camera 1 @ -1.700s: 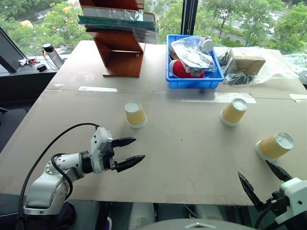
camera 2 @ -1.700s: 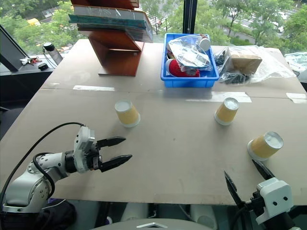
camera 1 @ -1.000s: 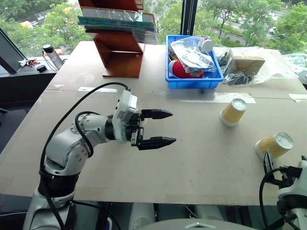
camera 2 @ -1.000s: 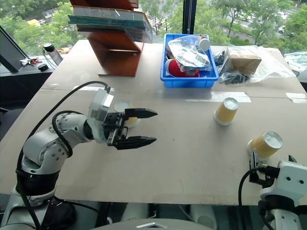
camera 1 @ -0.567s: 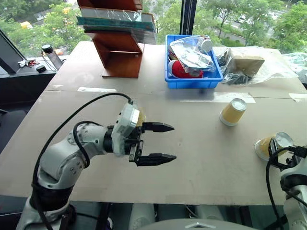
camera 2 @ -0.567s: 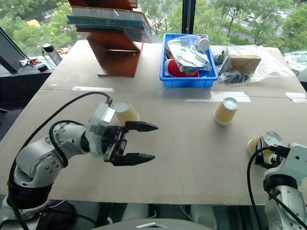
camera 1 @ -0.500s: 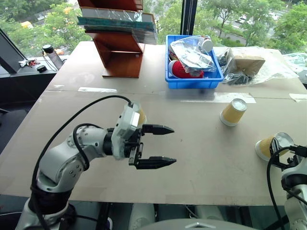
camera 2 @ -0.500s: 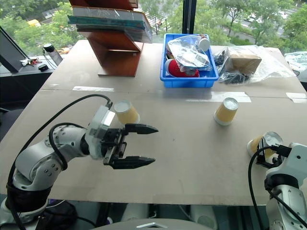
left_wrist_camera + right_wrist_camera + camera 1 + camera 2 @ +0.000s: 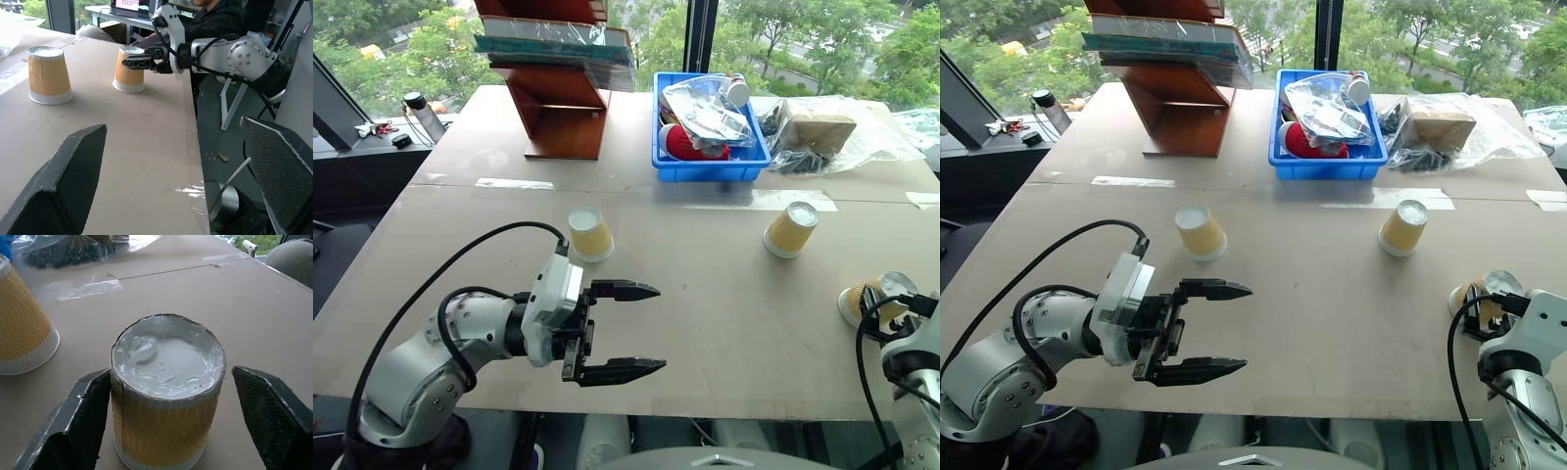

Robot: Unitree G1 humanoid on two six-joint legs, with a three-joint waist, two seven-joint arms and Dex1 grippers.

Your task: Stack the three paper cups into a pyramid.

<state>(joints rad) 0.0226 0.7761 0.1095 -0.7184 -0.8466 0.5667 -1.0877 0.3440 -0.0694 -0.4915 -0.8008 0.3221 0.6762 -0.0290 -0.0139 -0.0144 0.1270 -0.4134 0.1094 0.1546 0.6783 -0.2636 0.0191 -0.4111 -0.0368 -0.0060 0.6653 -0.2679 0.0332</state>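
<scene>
Three paper cups stand upside down on the surface [image 9: 724,323], well apart from each other. The left cup [image 9: 589,234] sits toward the left of the middle, the middle cup [image 9: 791,229] stands farther right near a strip of tape [image 9: 759,201], and the right cup [image 9: 871,299] is close to the right front edge.

The right gripper [image 9: 161,426] has its jaws on either side of the right cup. In the right wrist view the cup stands between the two black fingers [image 9: 80,421]: one finger lies against the cup's ribbed side, while the other stands a little off the opposite side. So the jaws are partly spread around the cup; whether they pinch it cannot be told. From the left wrist view the same fingers reach the cup at about mid-height, with the white bottom facing up.

The left gripper [image 9: 626,330] hangs above the front of the surface with its jaws spread wide and nothing between them. It points toward the right, and the left cup stands beyond it, apart from its fingers.

At the back stand a blue bin [image 9: 709,147] of bagged items, a wooden rack [image 9: 563,103] and a plastic-wrapped package [image 9: 822,132].
</scene>
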